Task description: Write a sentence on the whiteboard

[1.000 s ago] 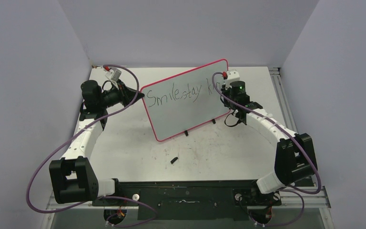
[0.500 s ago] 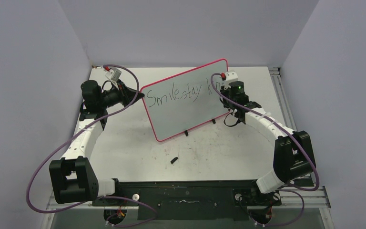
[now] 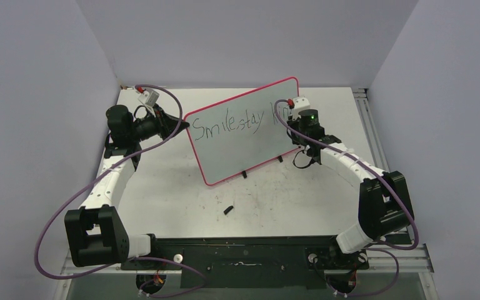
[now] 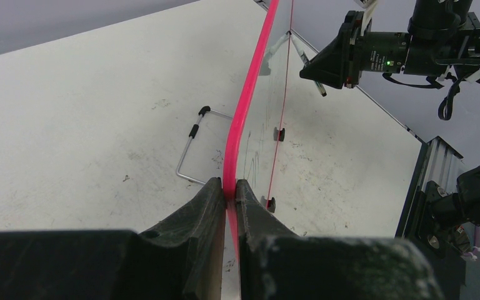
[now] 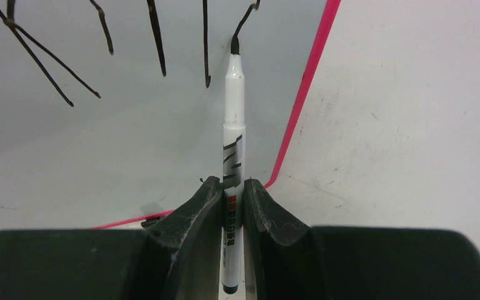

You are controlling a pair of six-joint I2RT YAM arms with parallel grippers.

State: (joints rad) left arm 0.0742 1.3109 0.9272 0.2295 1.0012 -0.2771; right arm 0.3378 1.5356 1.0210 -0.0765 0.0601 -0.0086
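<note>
Though the top view gives the whiteboard point(image 3: 244, 134) standing tilted on the counter point(image 3: 162, 187) w/ "Smile stay" plus more black strokes, only the wrist cams show the grips. Left claw point(image 4: 230, 187): clenched on the board's pink rim, left edge. Right claw point(image 5: 228, 187): clamped on a white marker point(image 5: 234, 119), tip touching the board face near its right edge. L wrist cam alone shows a wire stand point(image 4: 190, 147) behind the board; top view alone, a small black bit point(image 3: 228, 210) in front of it.
</note>
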